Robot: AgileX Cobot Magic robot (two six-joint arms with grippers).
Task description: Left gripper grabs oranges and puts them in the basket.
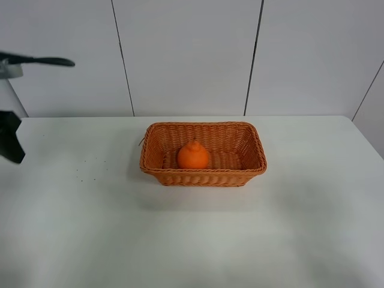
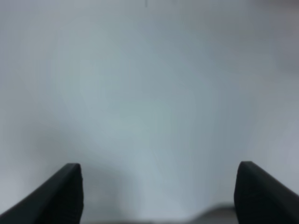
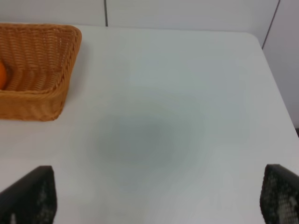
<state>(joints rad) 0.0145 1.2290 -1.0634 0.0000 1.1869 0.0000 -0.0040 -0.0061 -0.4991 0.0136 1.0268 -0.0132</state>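
Note:
The orange [image 1: 192, 155] lies inside the wicker basket [image 1: 204, 177] at the middle of the white table, knobby top up. A sliver of it shows in the right wrist view [image 3: 2, 75], inside the basket [image 3: 39, 95]. My left gripper [image 2: 159, 196] is open and empty, its two black fingertips wide apart over bare table. In the exterior view only a black part of the left arm [image 1: 11, 144] shows at the far left edge, well away from the basket. My right gripper [image 3: 159, 198] is open and empty, to the right of the basket.
The white table [image 1: 192, 240] runs back to a grey panelled wall [image 1: 186, 54]. Its right edge [image 3: 276, 93] shows in the right wrist view. A few small dark specks [image 1: 84, 171] lie left of the basket.

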